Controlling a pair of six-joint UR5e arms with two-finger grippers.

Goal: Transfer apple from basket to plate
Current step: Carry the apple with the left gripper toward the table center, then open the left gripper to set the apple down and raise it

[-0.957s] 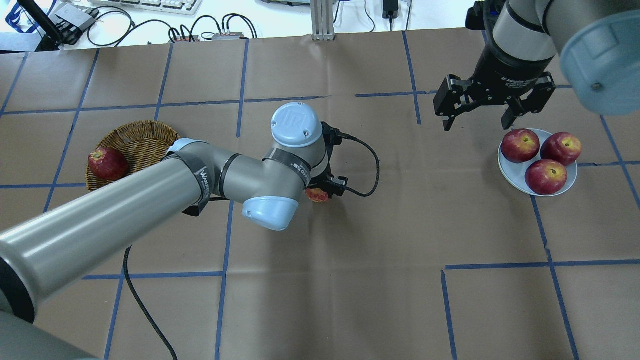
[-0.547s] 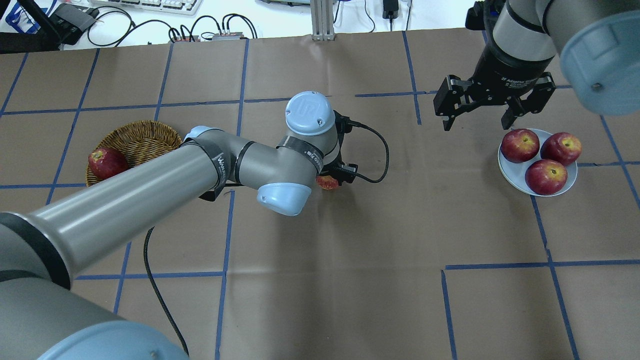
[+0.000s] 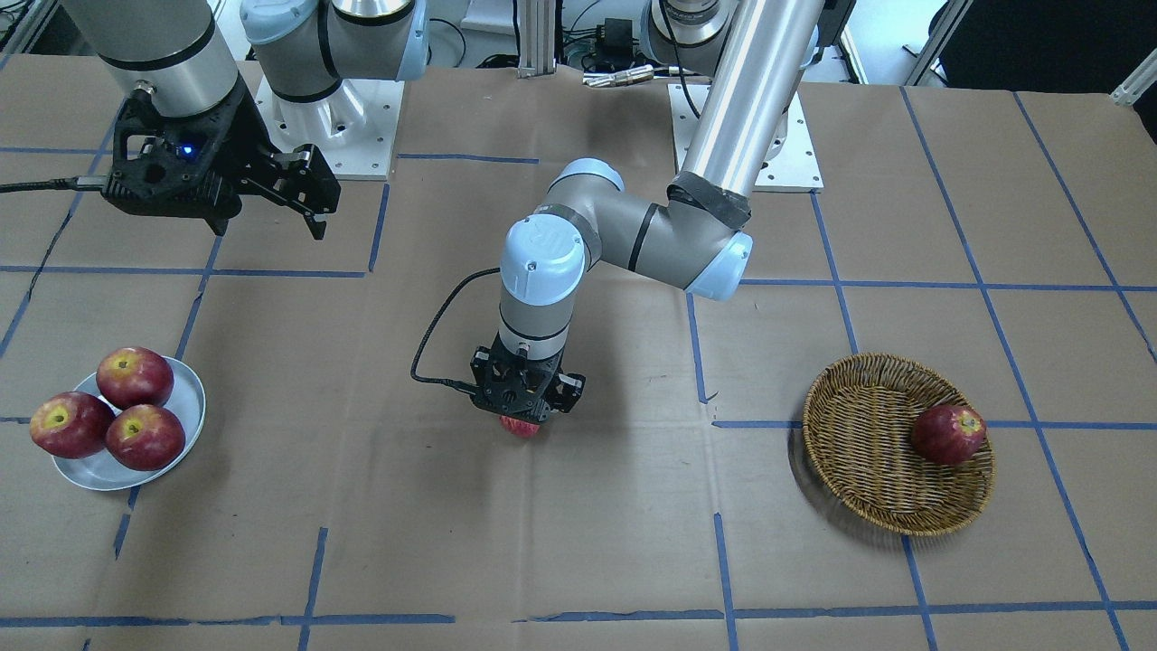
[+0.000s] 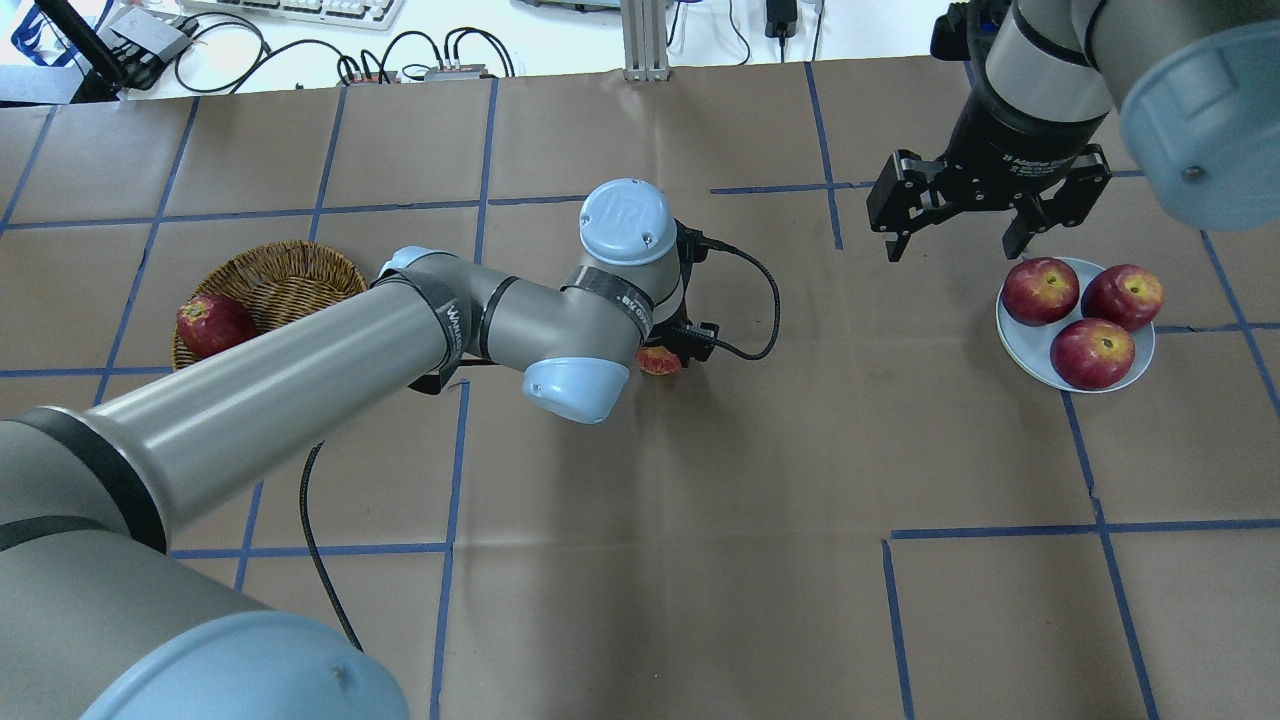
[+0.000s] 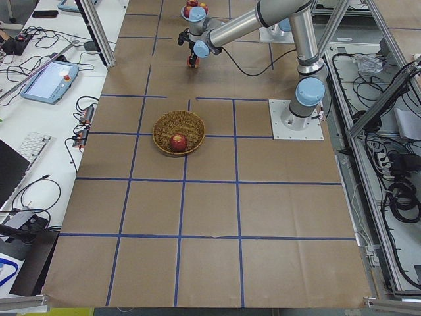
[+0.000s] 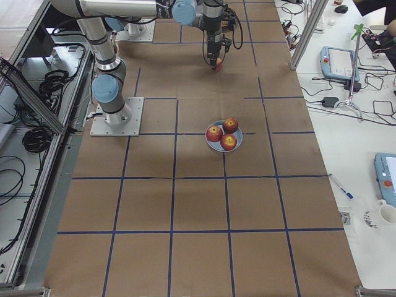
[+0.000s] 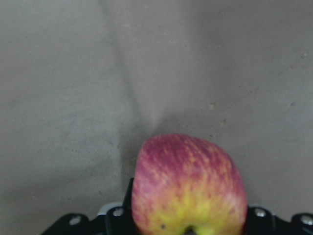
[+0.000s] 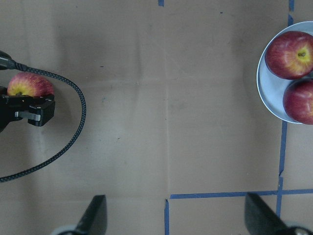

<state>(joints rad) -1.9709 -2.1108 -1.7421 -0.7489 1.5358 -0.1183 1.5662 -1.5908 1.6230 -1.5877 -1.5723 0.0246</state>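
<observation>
Apples, total 5.
- Light-red, yellow-streaked apple [image 7: 188, 188], qty 1: between opening fingers of left gripper [image 3: 522, 418] at mid-table, between basket and plate, well apart from both. Contact with the paper unclear.
- Round tan wicker basket [image 3: 868, 517], qty 1: 1 dark-red apple [image 3: 947, 434] contained.
- Small pale grey-blue glossy plate [image 4: 1030, 348], qty 1: 3 further dark-red apples [image 4: 1092, 353] carried.
- Right gripper [image 4: 955, 243]: fingers spread wide, nothing held, hung near plate.

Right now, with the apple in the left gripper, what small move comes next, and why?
Probably let go of the apple: the left gripper is opening around it at mid-table, well short of the plate, beside which the open right gripper hovers.
</observation>
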